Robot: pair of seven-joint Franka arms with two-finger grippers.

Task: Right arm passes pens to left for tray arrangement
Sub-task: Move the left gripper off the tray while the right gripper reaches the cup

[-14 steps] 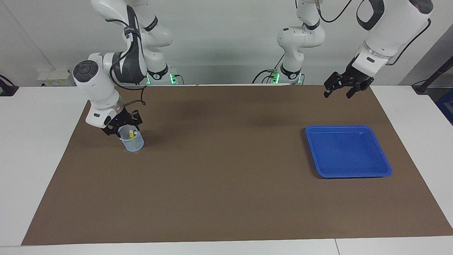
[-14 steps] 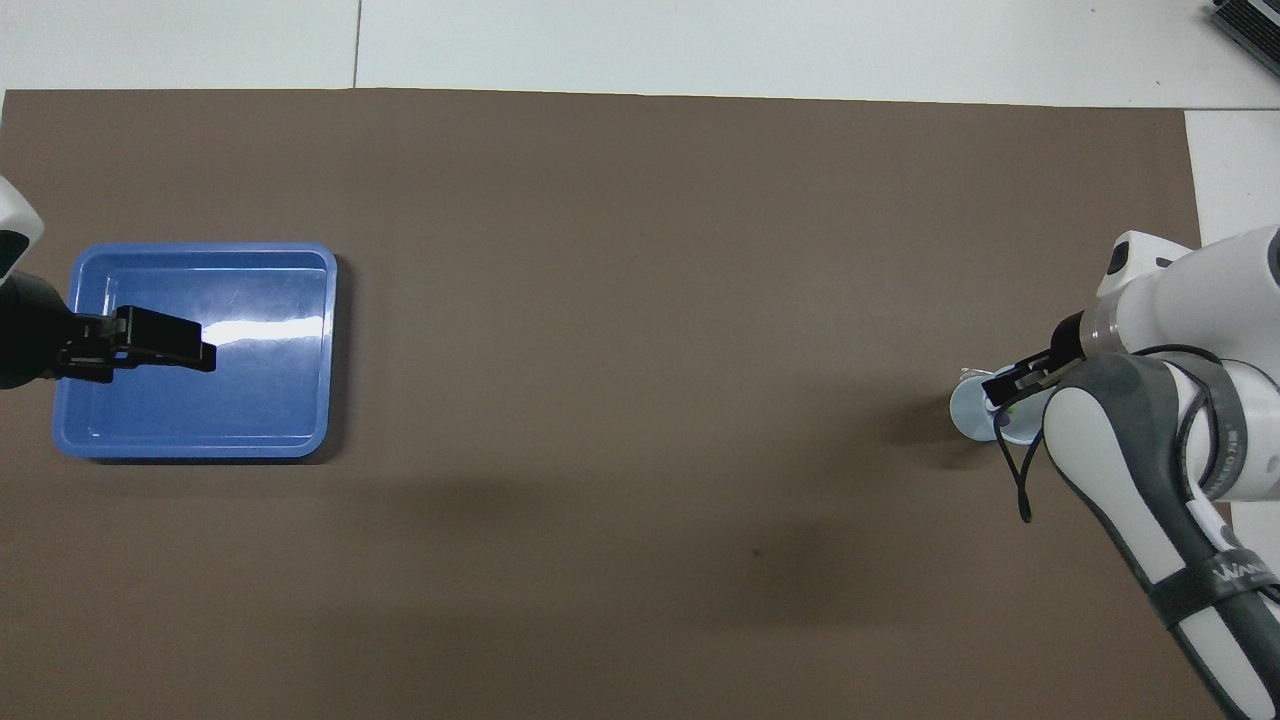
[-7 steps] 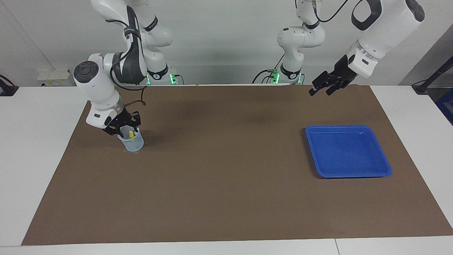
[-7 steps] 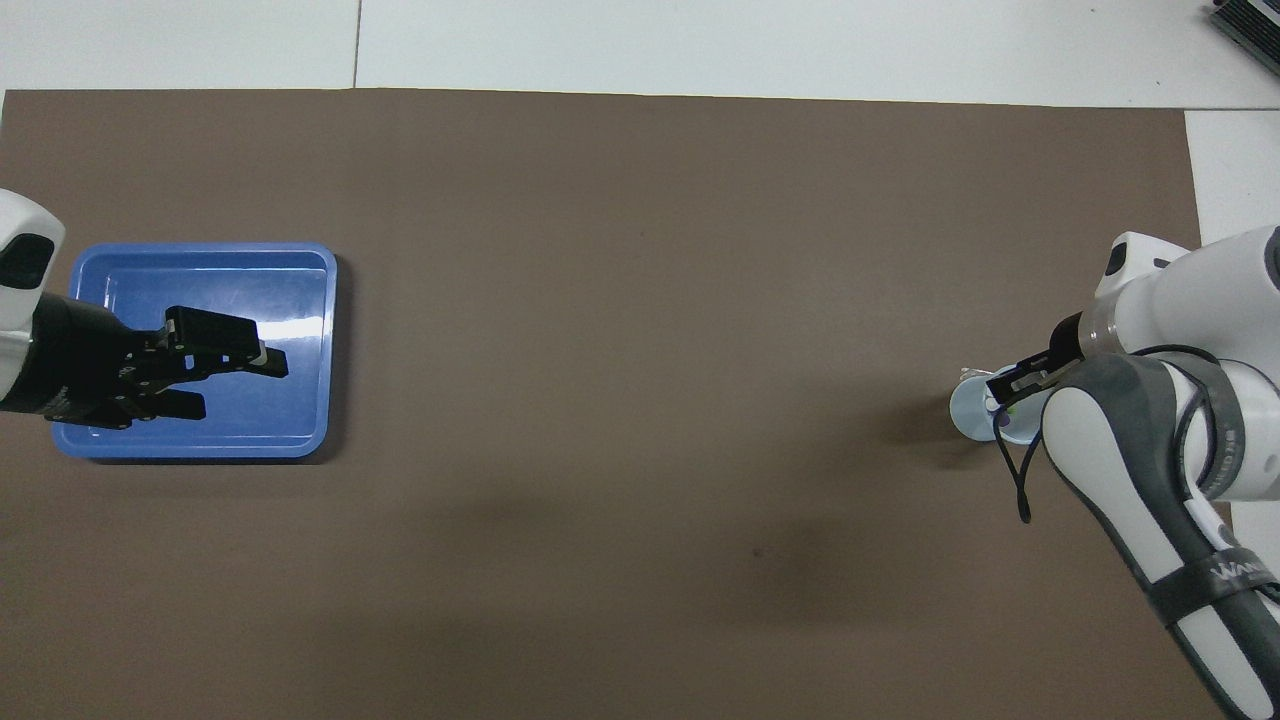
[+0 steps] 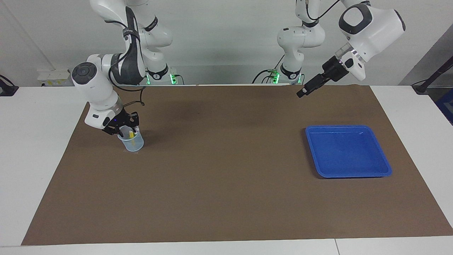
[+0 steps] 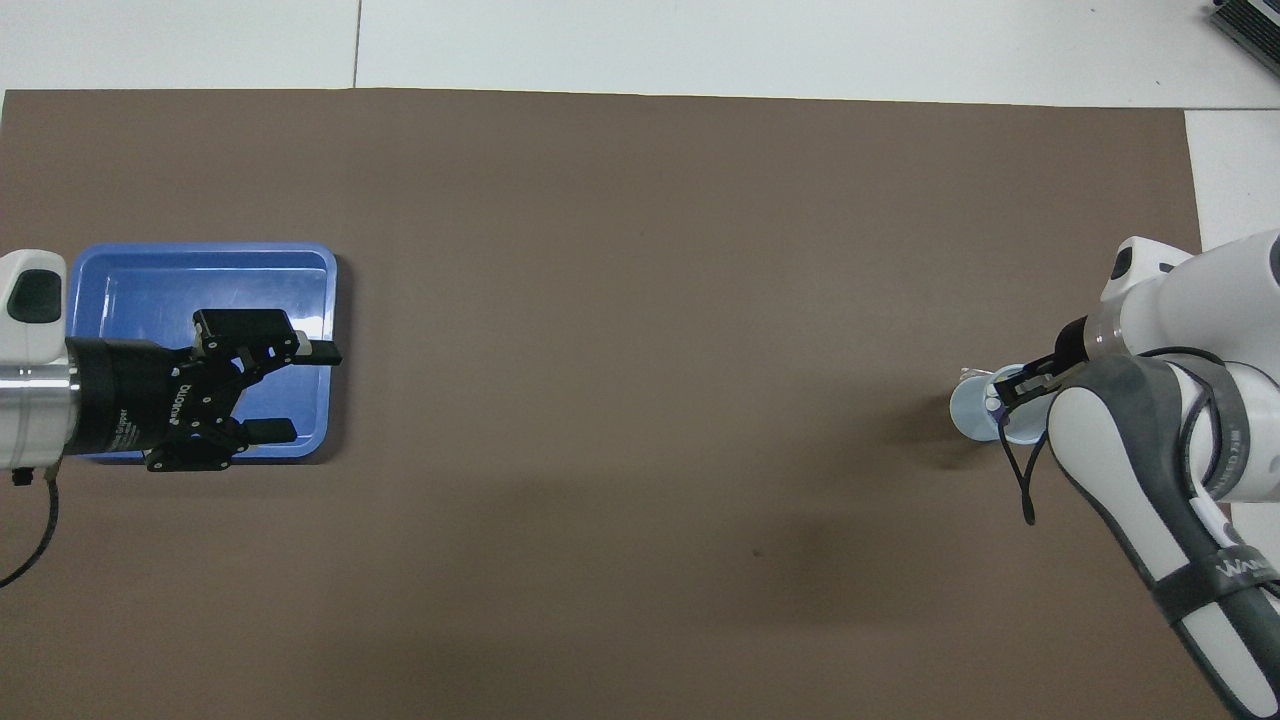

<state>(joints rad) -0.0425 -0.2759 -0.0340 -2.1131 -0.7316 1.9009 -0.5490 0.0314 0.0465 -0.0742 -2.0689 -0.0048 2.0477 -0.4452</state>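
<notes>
A pale see-through cup (image 5: 133, 143) stands on the brown mat toward the right arm's end. A yellow pen (image 5: 131, 136) stands upright in it; the other pens show only as pale tips (image 6: 990, 404). My right gripper (image 5: 124, 130) reaches into the cup's mouth among the pens, and its grip is hidden by the cup and the wrist. The blue tray (image 5: 348, 151) lies empty toward the left arm's end. My left gripper (image 6: 300, 392) hangs open and empty, high in the air. In the overhead view it covers part of the tray (image 6: 200, 252). It points toward the table's middle (image 5: 302, 92).
The brown mat (image 5: 226, 184) covers most of the white table and is bare between cup and tray. The right arm's elbow and cable (image 6: 1130, 470) lean over the mat beside the cup.
The left gripper has turned and swung from beside the tray toward the table's middle. The right gripper stays at the cup, its fingers drawing together among the pens.
</notes>
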